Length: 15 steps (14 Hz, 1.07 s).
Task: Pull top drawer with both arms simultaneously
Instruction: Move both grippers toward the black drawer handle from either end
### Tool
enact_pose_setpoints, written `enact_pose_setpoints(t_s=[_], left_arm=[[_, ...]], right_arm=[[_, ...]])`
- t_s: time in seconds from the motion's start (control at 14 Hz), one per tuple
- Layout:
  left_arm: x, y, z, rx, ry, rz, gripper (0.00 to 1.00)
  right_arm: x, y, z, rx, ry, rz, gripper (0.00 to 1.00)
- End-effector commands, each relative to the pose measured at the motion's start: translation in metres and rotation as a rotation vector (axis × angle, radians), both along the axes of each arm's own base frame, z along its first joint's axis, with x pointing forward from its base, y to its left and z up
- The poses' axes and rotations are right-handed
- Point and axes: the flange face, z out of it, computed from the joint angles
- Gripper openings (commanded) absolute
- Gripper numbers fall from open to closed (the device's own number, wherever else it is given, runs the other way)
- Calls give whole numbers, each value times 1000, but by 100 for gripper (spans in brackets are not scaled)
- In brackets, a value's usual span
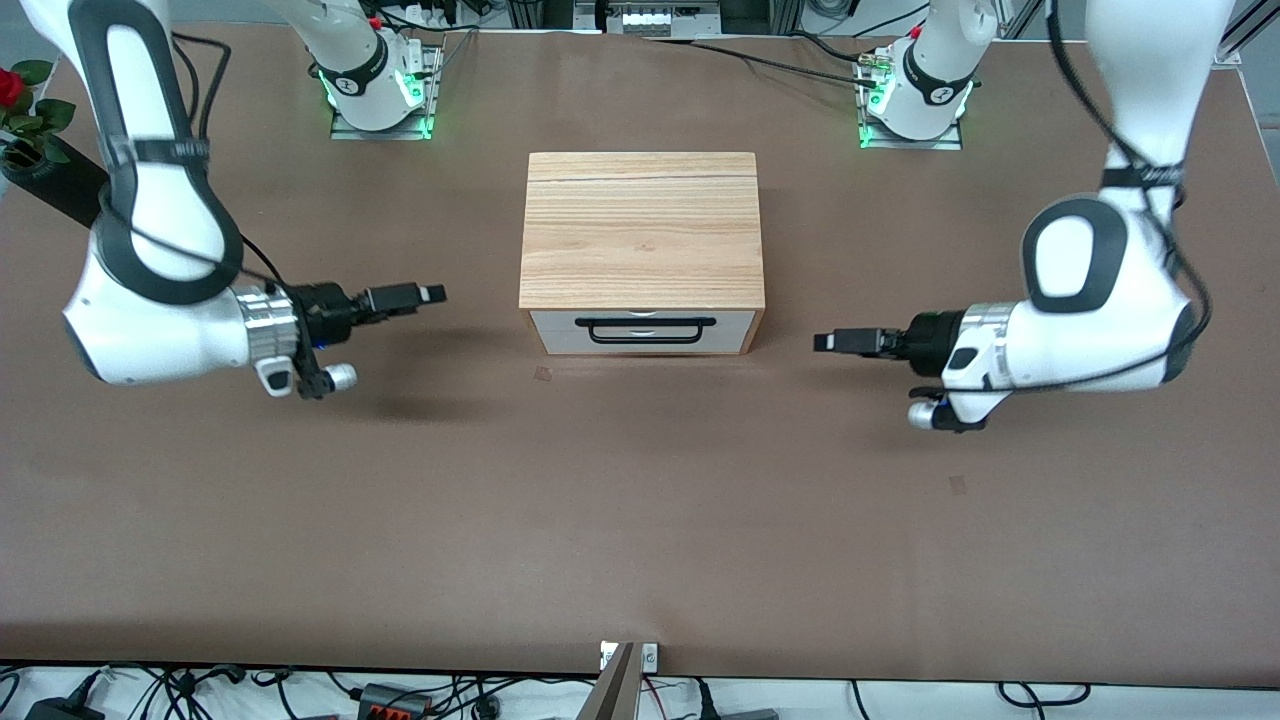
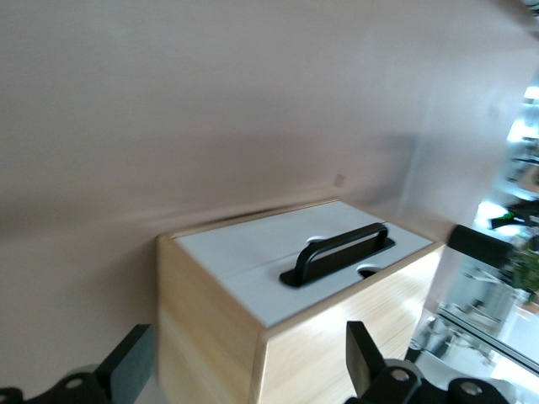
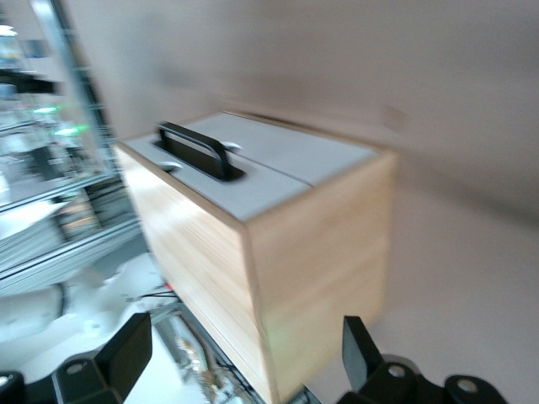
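The light-wood cabinet (image 1: 640,230) stands mid-table. Its white front faces the front camera, and the top drawer (image 1: 560,319) is pushed in flush, with the black bar handle (image 1: 652,331) across the front. My left gripper (image 1: 822,342) hovers high beside the cabinet toward the left arm's end, open and empty, pointing at it. My right gripper (image 1: 437,293) hovers on the right arm's end, open and empty. The left wrist view shows the white front (image 2: 244,261) and handle (image 2: 341,250) past the left gripper (image 2: 244,370). The right wrist view shows the handle (image 3: 198,150) past the right gripper (image 3: 242,353).
A red rose in a black vase (image 1: 20,100) stands at the table edge by the right arm's end. Both arm bases (image 1: 380,80) (image 1: 915,95) sit farther from the front camera than the cabinet. Cables lie along the table's near edge.
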Motion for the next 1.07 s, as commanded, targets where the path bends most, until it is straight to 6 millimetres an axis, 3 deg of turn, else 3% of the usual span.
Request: enact_pose_setpoints(t_s=[0.0,0.21,0.36,0.71,0.93,1.0], left_arm=[[8,-27,-37,-114,-19,-27,100],[3,-49,-91,-211,-23,-57,100],[1,-57,-102,-299,-59,-48,100],[-17,-69,-130,-482,-216,-85,100],[-27,-86,-134,-502,-226,-124,100],[-34,-98,-142,-515,-205,-134,100]], right_arm=[[0,8,-57,211,-58,-35,100],[-3,35,-116,417,-147,-81,100],[-11,68,-136,495,-172,-123,100],[-30,142,-145,476,-208,-174,100],[-36,156,-146,462,-212,-158,99],[-37,157,-146,466,-211,-153,87]])
